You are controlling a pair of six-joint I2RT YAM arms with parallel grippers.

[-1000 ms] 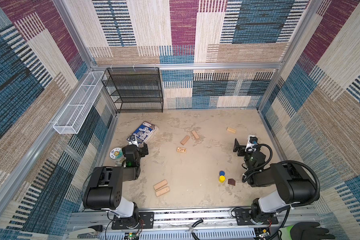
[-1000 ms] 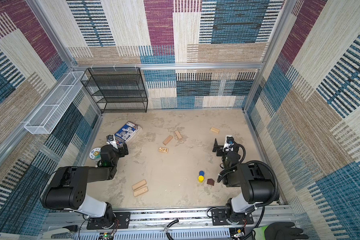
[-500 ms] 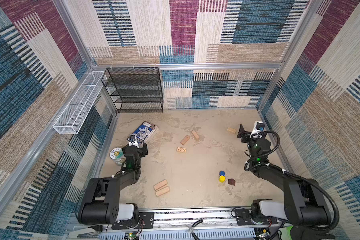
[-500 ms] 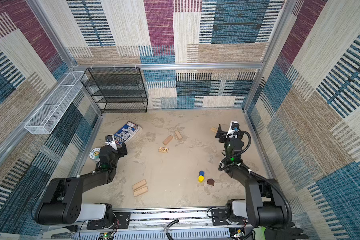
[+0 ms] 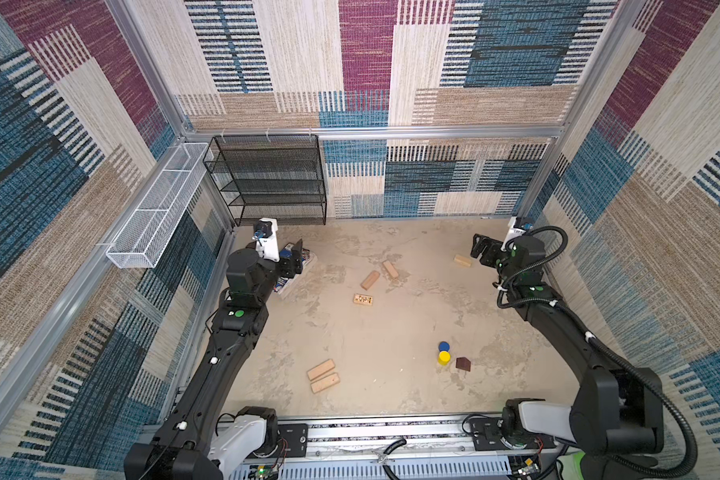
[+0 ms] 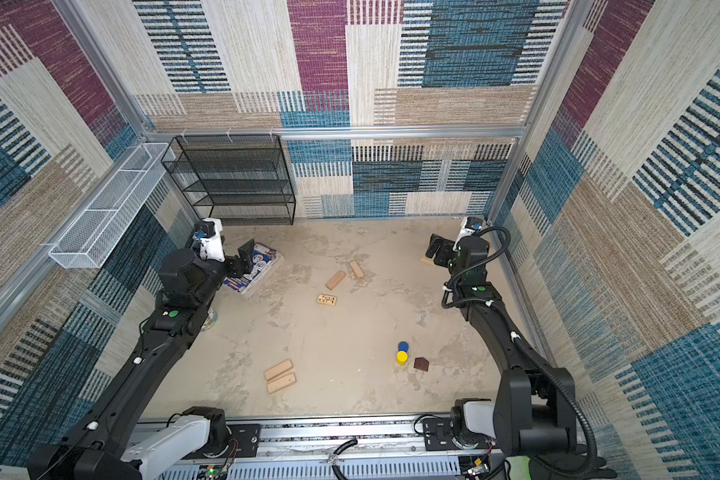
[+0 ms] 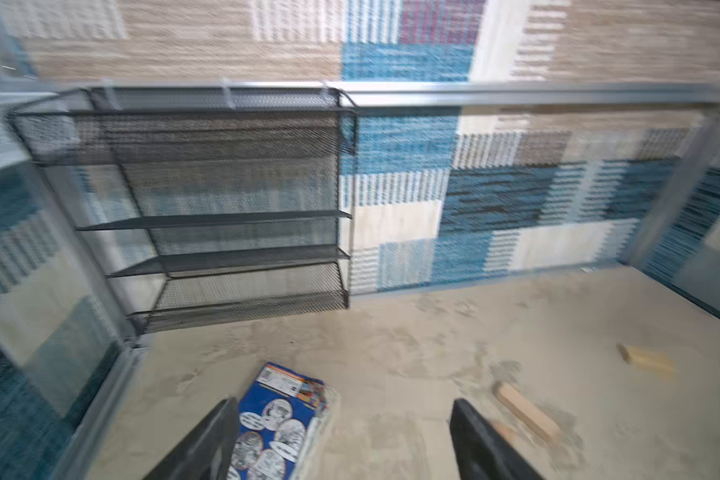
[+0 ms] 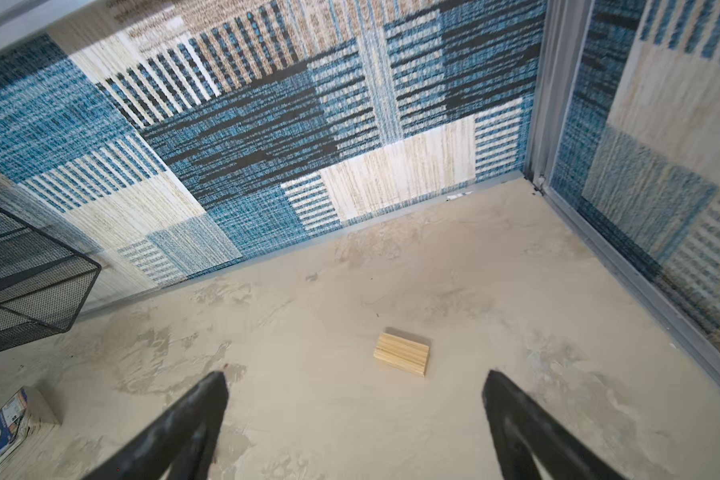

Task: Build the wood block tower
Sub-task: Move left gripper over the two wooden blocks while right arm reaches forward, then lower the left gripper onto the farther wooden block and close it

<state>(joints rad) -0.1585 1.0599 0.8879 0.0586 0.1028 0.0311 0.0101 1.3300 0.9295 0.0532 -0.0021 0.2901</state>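
No tower is in view; the wood blocks lie scattered on the floor. Two pale bars (image 5: 323,376) lie side by side at the front, two more (image 5: 379,275) lie mid-floor, and a printed bar (image 5: 363,299) sits below them. A blue disc (image 5: 444,346), a yellow cylinder (image 5: 444,357) and a dark-brown piece (image 5: 463,364) cluster front right. My right gripper (image 5: 484,251) (image 8: 355,374) hangs open just short of the far-right bar (image 5: 462,260) (image 8: 402,353). My left gripper (image 5: 294,259) (image 7: 344,403) is open and empty above the blue packet (image 7: 279,419).
A black mesh rack (image 5: 275,178) stands against the back wall on the left, and a white wire basket (image 5: 159,208) hangs on the left wall. A round jar (image 6: 212,322) peeks out under the left arm. Walls close in on three sides.
Both arms have stretched toward the back. The left gripper has moved over the blue packet and its jaws have narrowed a little. The right gripper has come up to the far-right bar.
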